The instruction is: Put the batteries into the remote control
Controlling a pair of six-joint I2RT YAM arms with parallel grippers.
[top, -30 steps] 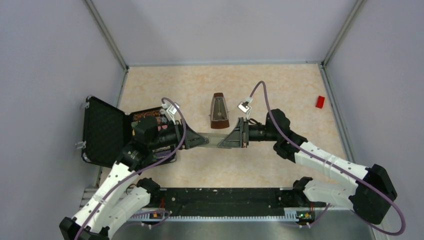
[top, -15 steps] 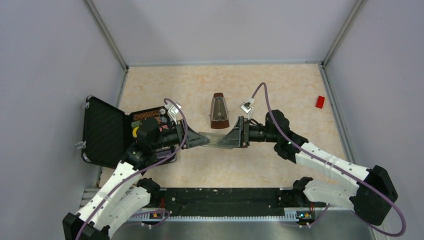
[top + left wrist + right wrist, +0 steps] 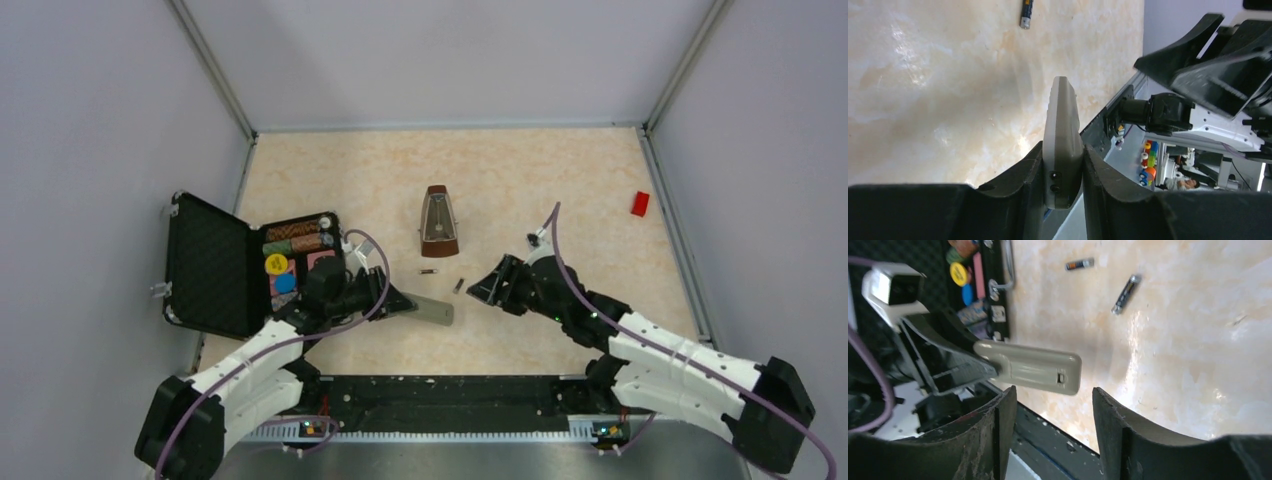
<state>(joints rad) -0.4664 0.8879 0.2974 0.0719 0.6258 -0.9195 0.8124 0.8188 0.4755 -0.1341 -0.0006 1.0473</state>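
Observation:
My left gripper is shut on one end of the remote control, which sticks out to the right, low over the table. In the left wrist view the remote is pinched edge-on between my fingers. In the right wrist view its grey back faces the camera, with a small latch near the free end. Two batteries lie loose on the table just beyond the remote; they also show in the right wrist view. My right gripper is open and empty, right of the remote.
A brown metronome stands behind the batteries. An open black case with coloured pieces lies at the left. A small red block sits at the far right. A black rail runs along the near edge.
My right gripper let go of the remote and drew back to the right. My left gripper moved nearer with the remote. The two batteries now show on the table.

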